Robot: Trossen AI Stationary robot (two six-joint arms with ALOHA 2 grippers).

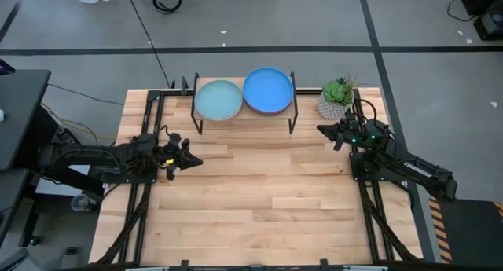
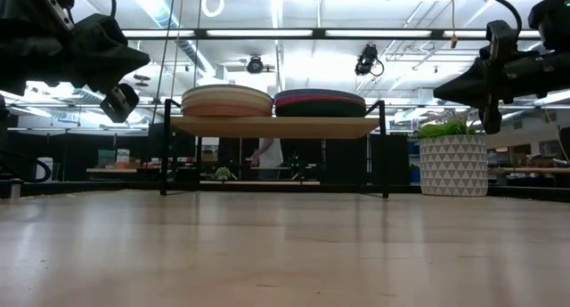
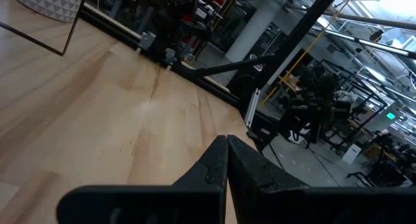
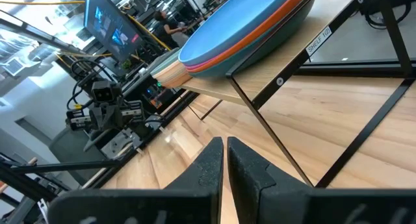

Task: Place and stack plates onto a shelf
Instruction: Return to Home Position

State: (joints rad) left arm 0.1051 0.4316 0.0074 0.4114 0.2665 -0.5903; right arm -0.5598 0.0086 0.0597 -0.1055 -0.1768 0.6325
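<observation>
Two stacks of plates rest flat on the shelf (image 1: 244, 114) at the table's far edge. The left stack (image 1: 218, 100) has a light teal plate on top; the right stack (image 1: 269, 90) is topped by a blue plate with orange and magenta rims below it (image 4: 240, 26). In the low view the stacks (image 2: 227, 101) (image 2: 321, 103) sit side by side on the board. My left gripper (image 1: 192, 161) hovers shut over the table's left part, empty. My right gripper (image 1: 321, 130) hovers shut right of the shelf, also empty.
A potted green plant in a white patterned pot (image 1: 336, 100) stands at the far right corner, just beyond my right gripper. The slatted wooden tabletop (image 1: 259, 208) stretches bare toward the near edge. Black frame rails (image 1: 141, 200) run along both sides of the table.
</observation>
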